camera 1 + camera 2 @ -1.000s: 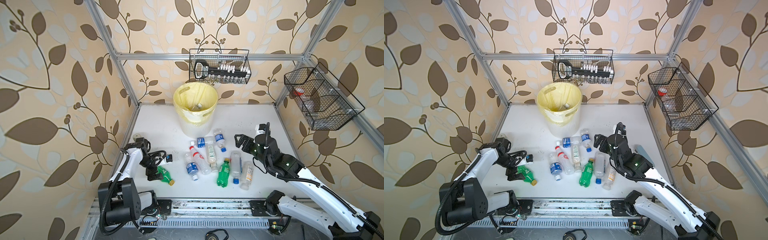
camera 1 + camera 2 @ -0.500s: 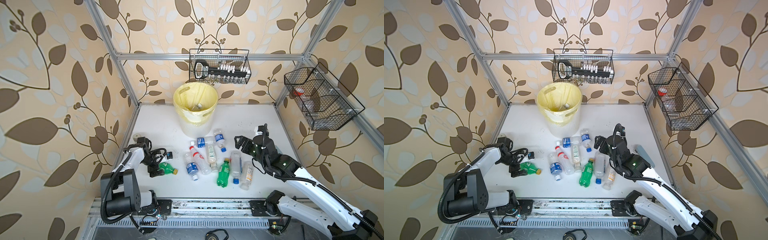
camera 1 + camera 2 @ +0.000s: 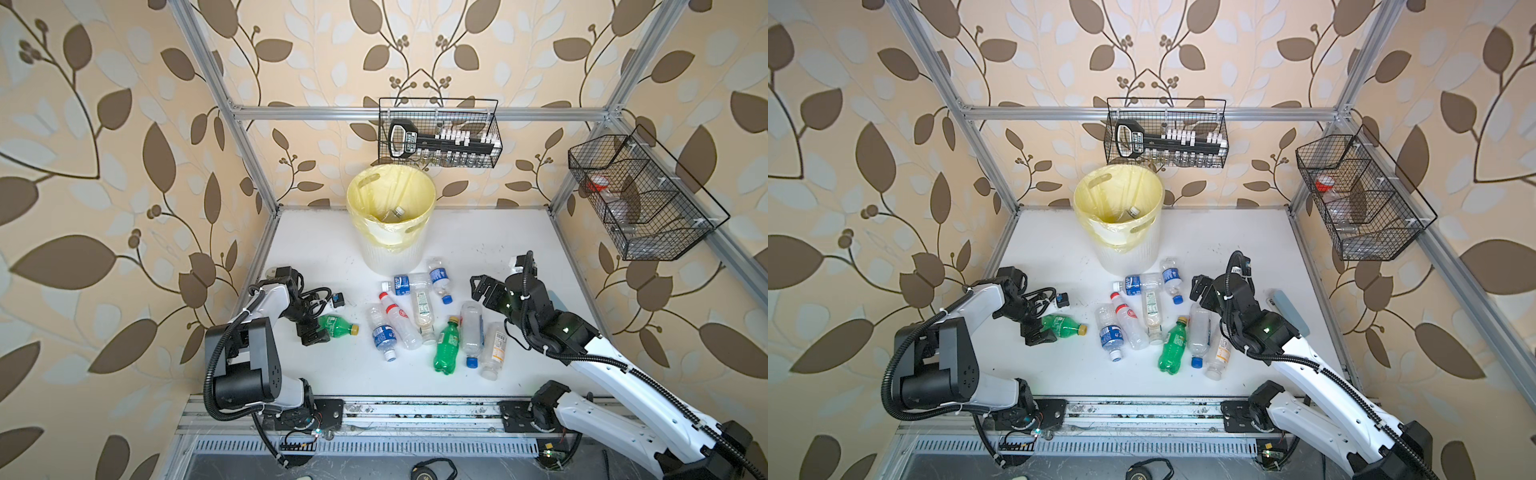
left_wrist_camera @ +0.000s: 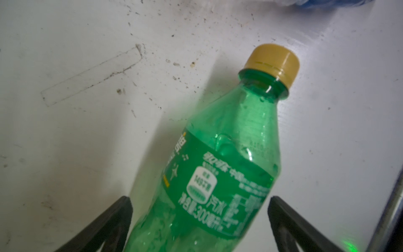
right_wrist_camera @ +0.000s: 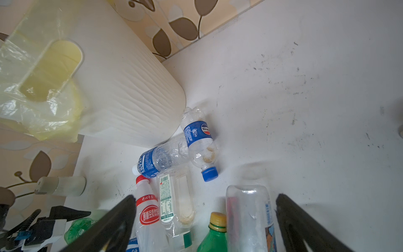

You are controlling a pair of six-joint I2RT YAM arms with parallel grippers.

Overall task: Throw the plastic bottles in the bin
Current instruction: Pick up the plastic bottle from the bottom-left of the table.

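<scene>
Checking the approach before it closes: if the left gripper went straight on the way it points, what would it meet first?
The green bottle: it lies on the table between the left gripper's open fingers, apparently untouched by either, though depth is unclear.

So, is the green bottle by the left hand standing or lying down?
Lying down: the green bottle rests flat on its side on the table; the left hand is open around it.

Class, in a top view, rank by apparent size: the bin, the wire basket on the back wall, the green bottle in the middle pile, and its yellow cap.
1. bin and wire basket: about alike; the basket hangs higher, likely nearer the camera, so unranked.
2. green bottle.
3. yellow cap.
</scene>
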